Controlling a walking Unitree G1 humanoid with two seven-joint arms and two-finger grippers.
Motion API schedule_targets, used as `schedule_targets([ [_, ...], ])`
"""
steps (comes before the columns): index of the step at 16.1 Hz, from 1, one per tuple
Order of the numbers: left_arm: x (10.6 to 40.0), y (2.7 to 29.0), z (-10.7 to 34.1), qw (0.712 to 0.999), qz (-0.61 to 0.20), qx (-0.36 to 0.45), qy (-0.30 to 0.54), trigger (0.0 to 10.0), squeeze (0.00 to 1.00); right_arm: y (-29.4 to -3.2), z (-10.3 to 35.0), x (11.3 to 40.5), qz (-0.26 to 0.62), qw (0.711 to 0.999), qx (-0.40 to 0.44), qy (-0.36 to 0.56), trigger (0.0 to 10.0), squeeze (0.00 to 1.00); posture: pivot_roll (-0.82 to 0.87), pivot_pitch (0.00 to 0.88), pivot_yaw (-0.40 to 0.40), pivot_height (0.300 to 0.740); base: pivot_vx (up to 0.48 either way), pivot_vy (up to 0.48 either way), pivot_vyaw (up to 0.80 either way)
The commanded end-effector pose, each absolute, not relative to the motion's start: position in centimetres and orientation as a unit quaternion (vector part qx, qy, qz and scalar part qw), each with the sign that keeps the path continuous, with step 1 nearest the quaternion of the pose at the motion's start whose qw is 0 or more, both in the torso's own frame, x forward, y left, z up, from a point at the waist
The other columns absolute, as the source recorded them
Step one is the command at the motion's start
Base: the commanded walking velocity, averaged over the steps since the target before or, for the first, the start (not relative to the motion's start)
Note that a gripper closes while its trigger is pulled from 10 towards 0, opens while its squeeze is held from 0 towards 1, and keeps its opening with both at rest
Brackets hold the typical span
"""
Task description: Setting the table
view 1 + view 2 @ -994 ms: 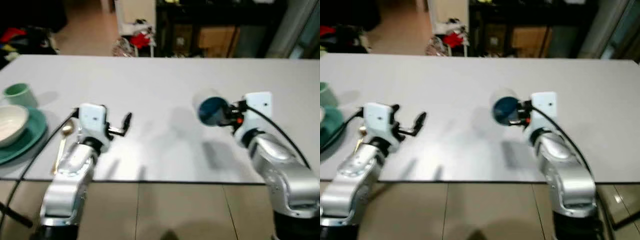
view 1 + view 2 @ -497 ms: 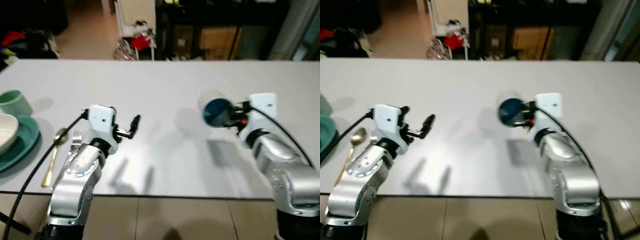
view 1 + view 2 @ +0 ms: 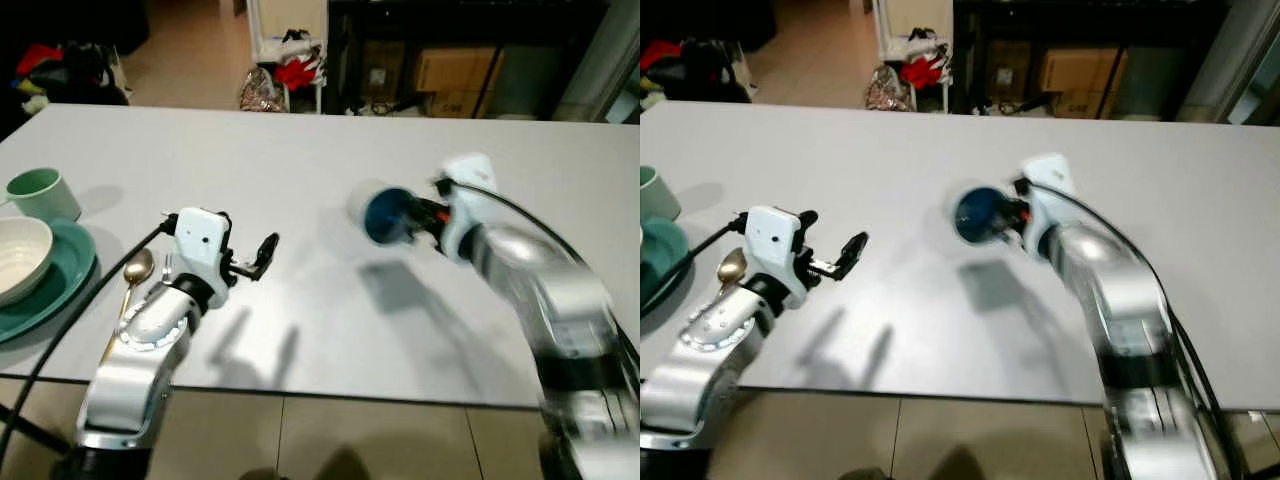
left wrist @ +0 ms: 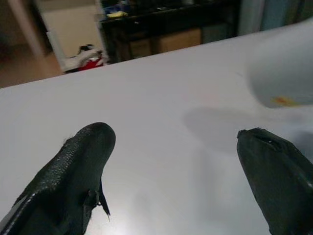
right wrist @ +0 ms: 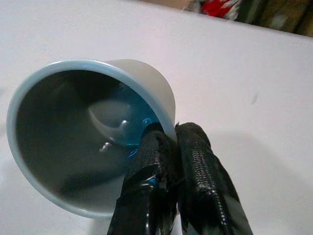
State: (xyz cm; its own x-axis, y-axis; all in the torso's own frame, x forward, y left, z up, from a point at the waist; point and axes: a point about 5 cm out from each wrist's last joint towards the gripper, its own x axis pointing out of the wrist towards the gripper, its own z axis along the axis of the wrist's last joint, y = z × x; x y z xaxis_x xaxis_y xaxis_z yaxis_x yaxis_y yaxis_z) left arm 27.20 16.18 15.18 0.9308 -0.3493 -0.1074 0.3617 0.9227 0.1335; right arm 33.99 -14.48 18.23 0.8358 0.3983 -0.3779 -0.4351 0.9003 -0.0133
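far left on table [image 3: 300, 150]: plate [image 3: 60, 285], bowl [image 3: 20, 258], mug [image 3: 42, 193], spoon [image 3: 135, 270]. left hand [image 3: 262, 255] spread apart above table. right hand [image 5: 168, 142] clamped on cup [image 3: 385, 213] rim, mid-table, tilted.

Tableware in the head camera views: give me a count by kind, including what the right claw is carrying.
Cups: 2 (green cup on the table, blue-lined cup held by the right claw)
Bowls: 1 (white bowl)
Plates: 1 (teal plate)
Spoons: 1 (gold spoon)
Forks: 1 (fork, mostly hidden)
Total: 6
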Motion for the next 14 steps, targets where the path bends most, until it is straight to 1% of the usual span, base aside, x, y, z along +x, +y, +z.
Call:
schedule_targets([
  [1, 27.0, 15.7, 15.5, 0.973, -0.212, 0.085, 0.046, 10.0, 0.0, -14.6, 18.2, 35.0, 0.233, 0.95, -0.047, 0.204, 10.0, 0.0, 0.08, 0.0, 0.028, 0.74, 0.0, 0.0, 0.0],
  [3, 26.4, 15.3, 15.5, 0.96, -0.252, 0.101, 0.063, 10.0, 0.0, -14.5, 18.2, 37.2, 0.234, 0.937, -0.001, 0.26, 10.0, 0.0, 0.09, 0.0, 0.029, 0.74, 0.0, 0.0, 0.0],
  [4, 26.4, 15.3, 15.5, 0.959, -0.256, 0.103, 0.064, 10.0, 0.0, -14.4, 18.2, 37.5, 0.232, 0.935, 0.007, 0.269, 10.0, 0.0, 0.09, 0.0, 0.029, 0.74, 0.0, 0.0, 0.0],
  [5, 26.0, 15.2, 15.5, 0.953, -0.274, 0.106, 0.071, 10.0, 0.0, -14.4, 18.5, 38.8, 0.215, 0.932, 0.047, 0.286, 10.0, 0.0, 0.1, 0.0, 0.027, 0.74, 0.0, 0.0, 0.0],
  [6, 25.7, 15.3, 15.4, 0.951, -0.278, 0.109, 0.079, 10.0, 0.0, -13.9, 18.7, 39.4, 0.217, 0.931, 0.068, 0.287, 10.0, 0.0, 0.11, 0.0, 0.022, 0.74, 0.0, 0.0, 0.0],
  [11, 24.5, 15.6, 15.2, 0.945, -0.287, 0.115, 0.106, 10.0, 0.0, -11.4, 18.2, 40.0, 0.223, 0.922, 0.086, 0.306, 10.0, 0.0, 0.15, 0.0, 0.008, 0.74, 0.0, 0.0, 0.0],
  [14, 23.9, 15.8, 15.2, 0.944, -0.287, 0.113, 0.116, 10.0, 0.0, -10.9, 17.4, 39.9, 0.221, 0.917, 0.071, 0.324, 10.0, 0.0, 0.16, 0.0, 0.0, 0.74, 0.0, 0.0, 0.0],
])
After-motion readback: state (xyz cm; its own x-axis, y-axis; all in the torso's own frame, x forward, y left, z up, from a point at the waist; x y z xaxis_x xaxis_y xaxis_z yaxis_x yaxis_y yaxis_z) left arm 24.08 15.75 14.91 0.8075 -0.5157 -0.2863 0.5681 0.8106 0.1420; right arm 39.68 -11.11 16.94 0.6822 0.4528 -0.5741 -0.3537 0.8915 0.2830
